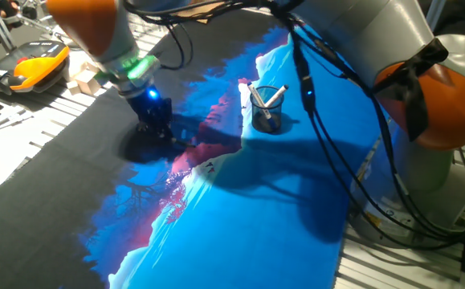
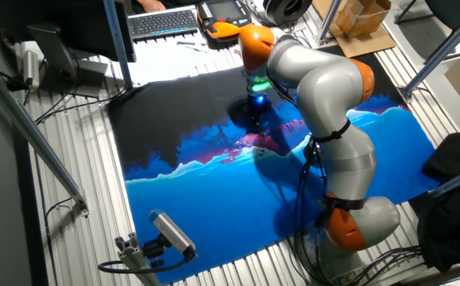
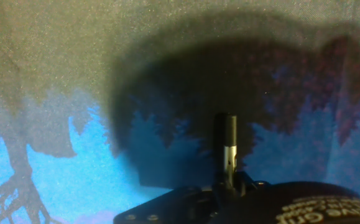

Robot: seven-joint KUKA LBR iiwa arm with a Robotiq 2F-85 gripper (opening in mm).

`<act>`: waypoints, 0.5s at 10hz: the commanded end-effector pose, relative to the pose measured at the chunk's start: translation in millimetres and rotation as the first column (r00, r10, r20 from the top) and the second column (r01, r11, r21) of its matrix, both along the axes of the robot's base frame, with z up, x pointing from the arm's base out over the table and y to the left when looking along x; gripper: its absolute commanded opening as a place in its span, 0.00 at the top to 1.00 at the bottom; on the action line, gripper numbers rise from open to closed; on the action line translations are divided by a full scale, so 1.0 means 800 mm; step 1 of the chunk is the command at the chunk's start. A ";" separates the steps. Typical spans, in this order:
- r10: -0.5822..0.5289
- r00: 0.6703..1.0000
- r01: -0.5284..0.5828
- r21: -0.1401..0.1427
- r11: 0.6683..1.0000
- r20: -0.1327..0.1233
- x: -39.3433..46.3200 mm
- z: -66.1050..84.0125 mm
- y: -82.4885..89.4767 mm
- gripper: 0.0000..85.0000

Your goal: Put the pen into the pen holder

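The pen (image 3: 225, 142), dark with a silvery band, shows in the hand view, sticking out from between my fingers over the cloth. My gripper (image 1: 156, 127) is low over the dark part of the printed cloth, left of the pen holder, and looks shut on the pen. It also shows in the other fixed view (image 2: 255, 111). The pen holder (image 1: 267, 118), a small dark mesh cup, stands upright on the blue part of the cloth with two paler pens (image 1: 266, 98) in it. In the other fixed view my arm hides the holder.
A yellow and black device (image 1: 31, 64) and wooden blocks (image 1: 87, 80) lie off the cloth at the far left. A keyboard (image 2: 164, 20) sits beyond the cloth. A camera on a stand (image 2: 170, 234) is at the cloth's near edge. Cables (image 1: 328, 136) hang over the cloth.
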State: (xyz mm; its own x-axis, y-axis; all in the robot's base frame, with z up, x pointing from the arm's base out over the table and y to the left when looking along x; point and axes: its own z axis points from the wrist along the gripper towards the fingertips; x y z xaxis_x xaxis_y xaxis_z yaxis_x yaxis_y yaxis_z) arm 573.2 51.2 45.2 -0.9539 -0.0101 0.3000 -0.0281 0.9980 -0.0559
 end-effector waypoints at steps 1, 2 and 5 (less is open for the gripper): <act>0.001 1.000 -0.001 -0.010 1.000 0.000 0.003 0.018 -0.002 1.00; 0.006 1.000 -0.006 -0.020 1.000 -0.006 0.006 0.032 -0.006 1.00; -0.010 1.000 0.011 -0.023 1.000 0.028 0.001 0.073 -0.018 1.00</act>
